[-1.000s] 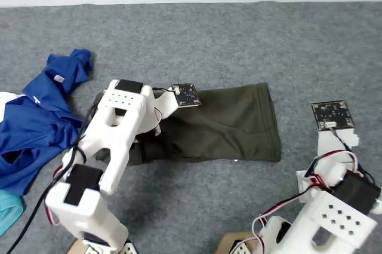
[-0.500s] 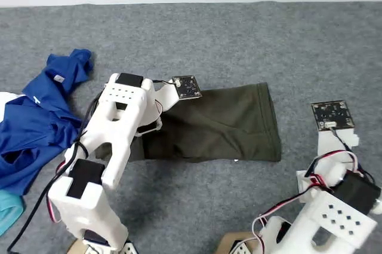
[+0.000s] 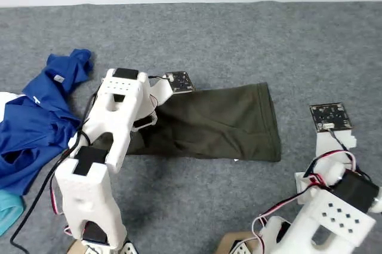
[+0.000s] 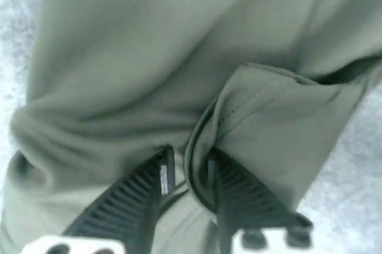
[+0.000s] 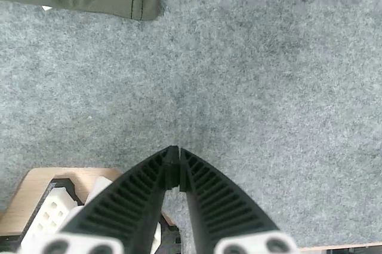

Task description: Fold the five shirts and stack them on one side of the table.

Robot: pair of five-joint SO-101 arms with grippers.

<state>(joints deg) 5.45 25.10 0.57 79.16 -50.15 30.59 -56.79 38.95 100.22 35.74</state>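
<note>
Olive shirt (image 3: pixel 221 122) lies folded flat in the middle of the table (image 3: pixel 250 39). Left gripper (image 4: pixel 188 167) is at the shirt's end nearest the blue shirt (image 3: pixel 36 122), fingers part open around a fold of olive cloth. Right gripper (image 5: pixel 179 153), fingers together, hangs over the table just off the olive shirt's hemmed corner.

The folded shirt (image 3: pixel 221 122) lies across the middle of the bench (image 3: pixel 239 39), its length running left to right. The left arm (image 3: pixel 107 140) rises from the near left edge and leans over the shirt's left end, where the left gripper (image 4: pixel 189 157) has a fold of cloth between its part open fingers (image 4: pixel 143 194). Left of them a crumpled shirt (image 3: pixel 36 122) lies at the bench's left edge, with another shirt (image 3: pixel 7 209) nearer, in the near left corner. The right arm (image 3: pixel 331 212) stands near right. The right gripper (image 5: pixel 179 152), its fingers together, hangs over bare bench just nearer than the folded shirt's right near corner.
</note>
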